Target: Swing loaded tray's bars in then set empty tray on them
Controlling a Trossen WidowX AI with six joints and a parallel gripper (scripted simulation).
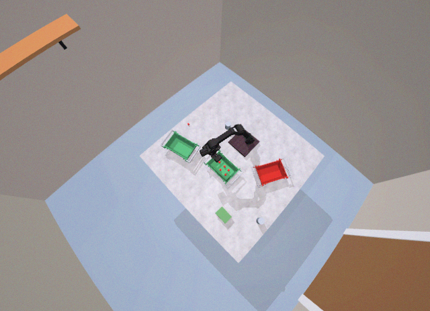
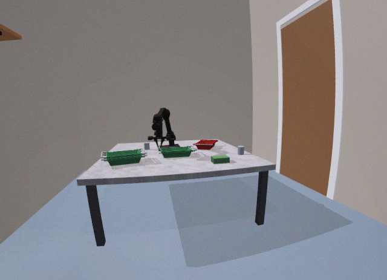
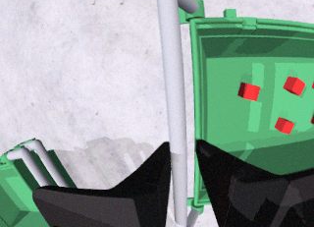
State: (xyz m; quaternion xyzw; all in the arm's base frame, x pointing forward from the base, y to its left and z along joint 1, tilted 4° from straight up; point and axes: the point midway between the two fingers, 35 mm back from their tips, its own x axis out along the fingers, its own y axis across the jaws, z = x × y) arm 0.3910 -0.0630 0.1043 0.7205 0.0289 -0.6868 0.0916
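Bench [image 1: 277,138] [image 2: 187,168] [image 3: 98,65]: wrist view crops both green trays.
Empty tray [image 1: 180,146] [image 2: 124,157] [image 3: 15,190]: beside loaded tray [image 1: 230,162] [image 2: 176,152] [image 3: 216,36].
Red tray [image 1: 271,172] [image 2: 205,143]: empty, opposite side.
Pincer [image 1: 211,156] [image 2: 159,148] [image 3: 183,146]: narrow gap around bar [image 3: 173,80], grip contact unclear; tips hidden from top.
Red blocks [image 1: 224,166] [image 3: 249,91]: in loaded tray, some cut off in wrist view.
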